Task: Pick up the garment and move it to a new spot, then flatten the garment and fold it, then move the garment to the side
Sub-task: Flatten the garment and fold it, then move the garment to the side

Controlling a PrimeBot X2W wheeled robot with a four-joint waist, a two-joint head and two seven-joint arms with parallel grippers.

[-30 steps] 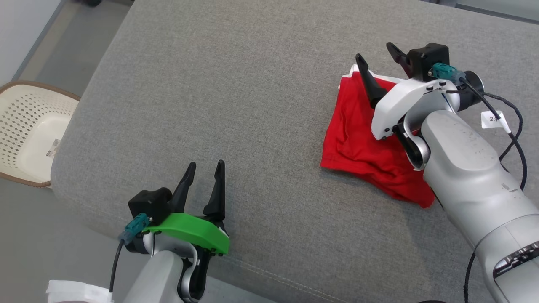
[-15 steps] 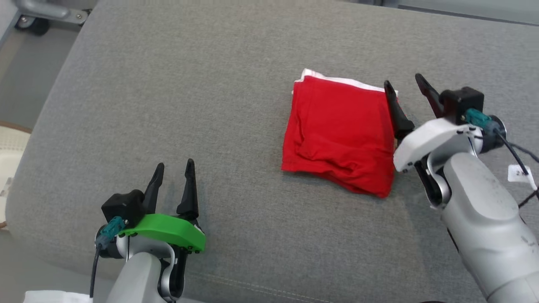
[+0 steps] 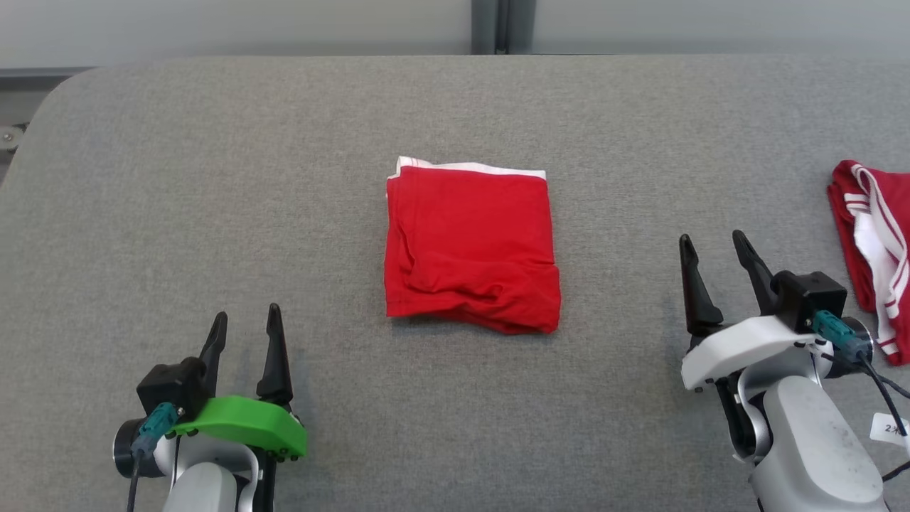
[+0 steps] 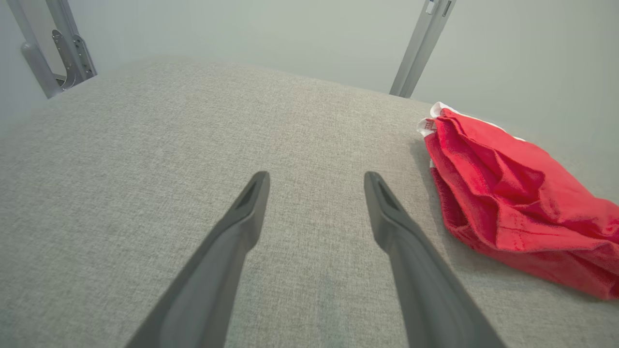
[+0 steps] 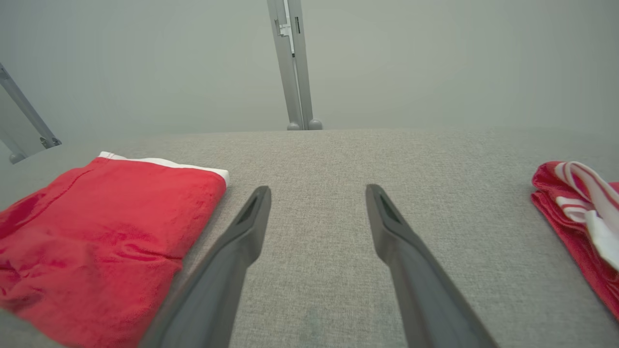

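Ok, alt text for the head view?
A folded red garment lies centred on the grey surface. The left gripper and right gripper flank it lower down, jaws open and empty. A red-and-white striped garment lies at the right edge.

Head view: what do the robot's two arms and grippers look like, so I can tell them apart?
Both have long, tapering black jaws, a black block with a teal connector and black cable, and silver-grey forearms. The left gripper wears a green cover; the right gripper has a white cover. A small white tag hangs on the right arm's cable.
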